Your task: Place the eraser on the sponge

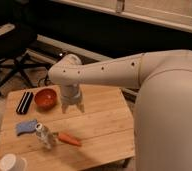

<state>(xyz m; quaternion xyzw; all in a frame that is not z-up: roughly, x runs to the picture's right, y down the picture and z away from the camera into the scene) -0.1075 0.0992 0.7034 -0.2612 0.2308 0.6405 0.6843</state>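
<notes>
- Hand [72, 107] hung over the worktop [104, 125], just right of the red bowl [45, 98]. Fingers pointed down, spread wide w/ nothing between them.
- Eraser [25, 102] lay flat near the worktop's far-left edge, just left of the bowl, long side running roughly back-to-front.
- Sponge [26, 127] sat nearer the front-left, apart from the eraser, its top bare.
- Judging by that, the eraser wasn't on the sponge and the hand was empty, so picking up the eraser looked like the step in hand.
- To do it well, the hand needed to cross above the bowl w/ enough height to clear its rim (the bowl sat right between hand & eraser).
- Then the wrist had to turn so the fingers straddled the eraser's narrow width, not its length.
- A grip at approx mid-length was best, so the eraser wouldn't tip. A straight descent mattered too, as the finger on the bowl side had little room.
- For the set-down, the sponge looked soft & uneven, so a low release was safer. The bottle [45, 135] stood just right of the sponge w/ the carrot [69, 139] beyond it, so the approach should keep clear of that side.
</notes>
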